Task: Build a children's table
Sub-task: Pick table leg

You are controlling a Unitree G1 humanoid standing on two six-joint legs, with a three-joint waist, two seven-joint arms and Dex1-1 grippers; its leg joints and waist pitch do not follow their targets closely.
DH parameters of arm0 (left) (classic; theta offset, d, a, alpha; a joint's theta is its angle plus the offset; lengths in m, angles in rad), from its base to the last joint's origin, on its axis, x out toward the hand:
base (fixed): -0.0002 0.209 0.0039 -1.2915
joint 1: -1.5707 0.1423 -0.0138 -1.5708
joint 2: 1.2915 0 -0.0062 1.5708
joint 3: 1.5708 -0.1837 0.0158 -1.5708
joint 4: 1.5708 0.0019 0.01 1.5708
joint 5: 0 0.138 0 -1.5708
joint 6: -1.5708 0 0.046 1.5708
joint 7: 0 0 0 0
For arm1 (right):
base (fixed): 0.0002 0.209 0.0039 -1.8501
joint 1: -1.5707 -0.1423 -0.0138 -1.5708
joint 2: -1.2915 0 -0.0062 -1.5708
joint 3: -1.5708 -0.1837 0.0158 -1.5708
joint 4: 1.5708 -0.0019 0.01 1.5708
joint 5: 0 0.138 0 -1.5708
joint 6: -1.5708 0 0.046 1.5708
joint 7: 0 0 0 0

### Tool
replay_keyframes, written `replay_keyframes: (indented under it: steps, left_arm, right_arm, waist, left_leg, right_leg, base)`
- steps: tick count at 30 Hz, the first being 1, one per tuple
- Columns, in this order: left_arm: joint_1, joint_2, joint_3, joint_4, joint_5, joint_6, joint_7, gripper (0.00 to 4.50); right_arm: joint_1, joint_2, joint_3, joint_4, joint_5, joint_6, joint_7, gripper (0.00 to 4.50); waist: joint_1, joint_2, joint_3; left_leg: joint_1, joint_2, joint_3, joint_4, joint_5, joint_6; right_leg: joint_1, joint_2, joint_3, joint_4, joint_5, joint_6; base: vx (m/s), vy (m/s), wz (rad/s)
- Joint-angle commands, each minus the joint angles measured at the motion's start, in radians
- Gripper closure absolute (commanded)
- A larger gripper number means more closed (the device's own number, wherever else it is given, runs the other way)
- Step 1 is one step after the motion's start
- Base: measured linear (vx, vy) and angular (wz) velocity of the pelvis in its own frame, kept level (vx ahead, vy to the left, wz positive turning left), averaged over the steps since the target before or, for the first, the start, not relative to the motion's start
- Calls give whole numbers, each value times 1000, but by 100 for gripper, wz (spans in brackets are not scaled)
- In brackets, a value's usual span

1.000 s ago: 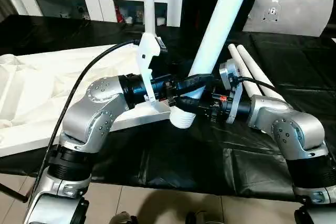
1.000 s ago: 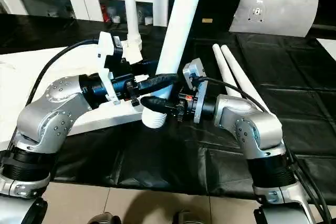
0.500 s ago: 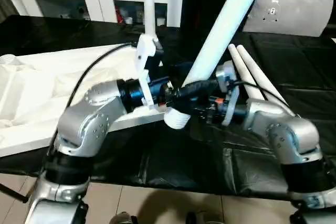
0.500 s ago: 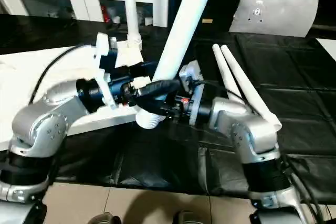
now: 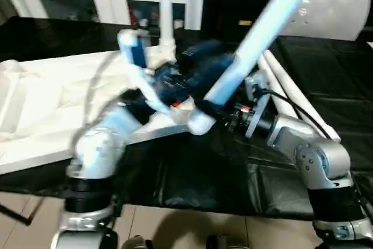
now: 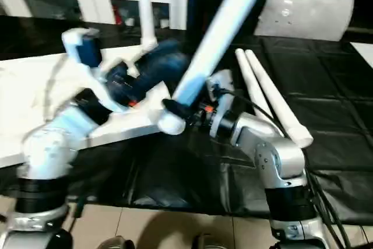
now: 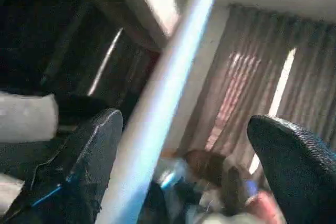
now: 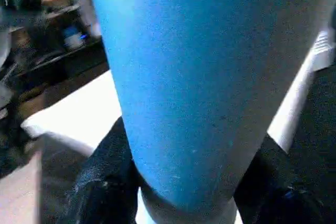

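One tilted leg (image 5: 256, 42) sits clamped in the right gripper (image 5: 213, 111), near the table top (image 5: 52, 106). The left gripper (image 7: 184, 177) gapes wide beside that leg.

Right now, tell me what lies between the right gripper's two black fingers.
The white tapered tube leg sits between the right gripper's fingers, seen in the right wrist view.

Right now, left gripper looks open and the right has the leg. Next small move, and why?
Probably steer the flared end of the tilted leg toward the corner of the tabletop. The right gripper is clamped on it just above that end, which hangs over the black mat beside the top's edge. The left gripper stands open, the leg clear of its fingers, so the right arm alone carries it.
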Motion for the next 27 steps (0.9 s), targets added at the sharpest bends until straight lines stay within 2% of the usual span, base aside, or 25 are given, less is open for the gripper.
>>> replay_keyframes:
  steps: [1, 2, 3, 4, 5, 6, 8, 9, 10, 11, 14, 15, 16, 17, 18, 19, 21, 22, 27]
  left_arm:
    - [-15, 95, -79, 71, 187, -28, -10, 21]
    - [-16, 119, -102, 86, 228, -45, -14, 21]
    - [-16, 140, -124, 101, 266, -61, -17, 21]
    - [-11, 234, -223, 161, 396, -135, -65, 21]
    - [-10, 249, -238, 170, 411, -147, -74, 21]
    - [-10, 276, -265, 191, 437, -160, -86, 21]
    - [-17, 314, -309, 222, 491, -191, -104, 21]
    - [-20, 324, -321, 234, 504, -199, -113, 21]
    - [-29, 349, -351, 268, 540, -222, -137, 39]
    - [-43, 375, -386, 323, 590, -265, -169, 50]
    - [-70, 392, -418, 419, 648, -334, -207, 71]
    - [-75, 390, -419, 436, 650, -340, -213, 71]
    - [-81, 388, -418, 454, 649, -342, -223, 96]
    - [-84, 387, -418, 464, 648, -343, -228, 96]
    - [-95, 386, -418, 505, 644, -353, -259, 101]
    - [-98, 386, -420, 518, 645, -358, -267, 109]
    - [-103, 387, -421, 547, 653, -376, -272, 135]
    - [-106, 386, -419, 567, 649, -375, -279, 142]
    - [-111, 373, -413, 616, 660, -421, -295, 175]
  right_arm:
    - [-10, -2, -15, 10, -57, -49, -64, 258]
    - [-11, -2, -16, 13, -67, -55, -77, 258]
    - [-11, -2, -16, 16, -77, -60, -89, 258]
    - [-1, -5, -4, 18, -142, -88, -150, 258]
    - [2, -5, -1, 18, -154, -93, -161, 258]
    - [10, -6, 7, 14, -176, -97, -180, 258]
    - [23, -6, 16, 4, -189, -99, -190, 258]
    - [27, -6, 16, 1, -188, -100, -189, 258]
    - [37, -5, 19, -5, -186, -106, -184, 258]
    - [47, -4, 17, -9, -181, -114, -181, 258]
    - [59, 2, 9, -12, -170, -113, -182, 258]
    - [62, 2, 8, -14, -168, -109, -183, 258]
    - [65, 2, 10, -16, -169, -108, -183, 258]
    - [67, 2, 10, -18, -170, -107, -182, 258]
    - [77, 1, 14, -28, -171, -104, -177, 258]
    - [79, 2, 14, -31, -172, -104, -176, 258]
    - [85, 1, 14, -40, -169, -99, -174, 258]
    - [91, -2, 13, -46, -168, -98, -173, 258]
    - [103, -8, 15, -52, -165, -102, -168, 258]
  waist:
    - [-5, 5, -63]
    - [-9, 9, -64]
    - [-10, 8, -64]
    - [-11, 4, -61]
    - [-11, 8, -62]
    - [-15, 9, -65]
    - [-18, 12, -64]
    - [-16, 13, -65]
    - [-16, 11, -65]
    - [-16, 12, -65]
    - [-15, 12, -66]
    - [-15, 19, -66]
    - [-15, 18, -67]
    - [-15, 18, -67]
    - [-13, 25, -65]
    - [-14, 21, -64]
    - [-14, 20, -63]
    - [-15, 26, -62]
    - [-15, 24, -59]
  left_leg:
    - [17, -8, -1, -74, -285, -2]
    - [22, -8, -2, -74, -297, -7]
    - [20, -9, -5, -76, -297, -9]
    - [18, -9, -7, -79, -294, -11]
    - [19, -9, -7, -80, -293, -14]
    - [17, -9, -6, -80, -283, -23]
    - [17, -4, -4, -81, -272, -28]
    - [18, -3, -4, -82, -271, -28]
    - [19, -3, -2, -82, -266, -23]
    - [16, -6, -1, -83, -255, -15]
    - [16, -7, 3, -82, -225, -14]
    - [17, -5, 2, -82, -225, -17]
    - [17, -3, 2, -83, -219, -21]
    - [17, -3, 2, -83, -219, -21]
    - [18, -6, 4, -82, -224, -19]
    - [18, -5, 4, -83, -233, -20]
    - [18, -4, 3, -85, -242, -21]
    - [20, -3, 3, -85, -251, -23]
    - [23, -2, 2, -87, -284, -24]
  right_leg:
    - [44, -28, 11, -106, -499, -52]
    - [41, -27, 12, -104, -514, -35]
    - [43, -29, 10, -105, -519, -29]
    - [42, -31, 11, -107, -520, -21]
    - [40, -32, 13, -106, -523, -17]
    - [44, -33, 15, -100, -499, -29]
    - [45, -35, 19, -90, -410, -83]
    - [45, -35, 19, -89, -390, -94]
    - [46, -35, 21, -87, -355, -112]
    - [50, -35, 22, -88, -336, -115]
    - [55, -36, 25, -81, -276, -143]
    - [56, -38, 25, -79, -269, -150]
    - [59, -40, 26, -74, -239, -172]
    - [59, -40, 26, -74, -239, -172]
    - [57, -40, 26, -77, -249, -178]
    - [59, -39, 26, -78, -253, -180]
    - [60, -41, 26, -77, -260, -184]
    - [59, -41, 26, -77, -271, -185]
    - [55, -42, 26, -85, -323, -178]
  base:
    - [0, 0, 0]
    - [0, 0, 0]
    - [0, 0, 0]
    - [0, 0, 0]
    - [0, 0, 0]
    - [0, 0, 0]
    - [0, 0, 0]
    - [0, 0, 0]
    - [0, 0, 0]
    - [0, 0, 0]
    - [0, 0, 0]
    - [0, 0, 0]
    - [0, 0, 0]
    - [0, 0, 0]
    - [0, 0, 0]
    - [0, 0, 0]
    - [0, 0, 0]
    - [0, 0, 0]
    - [0, 0, 0]
